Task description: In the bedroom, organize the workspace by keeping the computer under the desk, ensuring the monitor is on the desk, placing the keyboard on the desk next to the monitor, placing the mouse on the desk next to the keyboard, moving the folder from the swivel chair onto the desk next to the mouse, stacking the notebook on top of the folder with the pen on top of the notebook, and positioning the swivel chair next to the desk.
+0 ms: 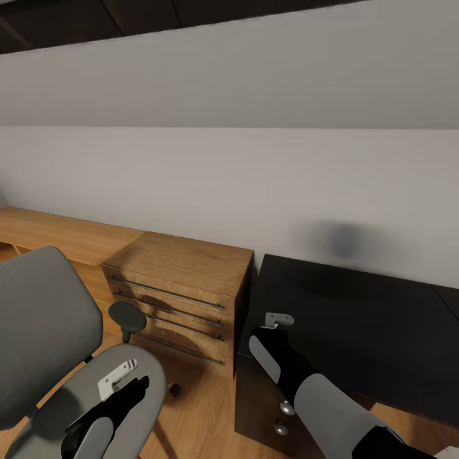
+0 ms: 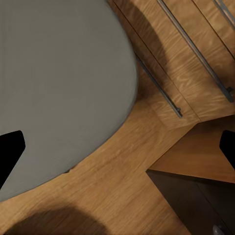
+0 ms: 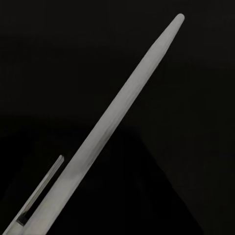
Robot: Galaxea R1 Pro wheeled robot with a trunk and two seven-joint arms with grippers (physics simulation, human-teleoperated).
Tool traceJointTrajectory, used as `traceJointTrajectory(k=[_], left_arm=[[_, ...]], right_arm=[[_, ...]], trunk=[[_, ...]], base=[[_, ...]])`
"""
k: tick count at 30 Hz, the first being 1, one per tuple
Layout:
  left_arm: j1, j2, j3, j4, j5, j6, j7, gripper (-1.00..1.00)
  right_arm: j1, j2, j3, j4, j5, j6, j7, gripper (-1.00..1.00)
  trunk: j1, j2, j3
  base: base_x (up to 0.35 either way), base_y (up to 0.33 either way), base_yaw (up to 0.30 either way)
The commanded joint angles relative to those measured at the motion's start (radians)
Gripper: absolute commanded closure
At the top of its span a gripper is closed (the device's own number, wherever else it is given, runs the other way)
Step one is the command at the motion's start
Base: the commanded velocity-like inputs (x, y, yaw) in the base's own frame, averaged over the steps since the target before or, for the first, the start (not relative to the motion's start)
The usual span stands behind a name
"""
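Hovering over the black desk (image 1: 357, 306), your right gripper (image 1: 278, 320) clamps the pen (image 3: 112, 127); left gripper (image 1: 118, 379), fingers apart, waits above the chair (image 1: 44, 319): lower gently before releasing.

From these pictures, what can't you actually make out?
- Whether the right pincer grips the pen: in the right wrist view, no fingers show; in the head view it is small.
- The pen's rear end: cut by the right wrist frame edge.
- The desk's far side: cut by the head view's edge.
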Motion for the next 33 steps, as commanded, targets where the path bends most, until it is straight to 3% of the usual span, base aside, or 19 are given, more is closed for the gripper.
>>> traceJointTrajectory(k=[1, 24, 33], left_arm=[[-0.001, 0.001, -0.002, -0.002, 0.007, 0.001, 0.009, -1.0], [-0.001, 0.001, -0.002, -0.002, 0.007, 0.003, 0.007, -1.0], [-0.001, 0.001, -0.002, -0.002, 0.007, 0.003, 0.007, -1.0]], right_arm=[[0.0, 0.0, 0.002, 0.007, -0.003, 0.015, -0.007, 1.0], [0.0, 0.0, -0.002, 0.0, -0.012, 0.014, 0.011, 1.0], [-0.001, 0.0, -0.053, -0.002, -0.012, 0.014, 0.013, 1.0]], trunk=[[0.0, -0.001, -0.001], [0.0, -0.001, -0.001], [0.0, -0.001, -0.001]], base=[[0.0, 0.0, 0.0], [0.0, 0.0, 0.0], [0.0, 0.0, 0.0]])
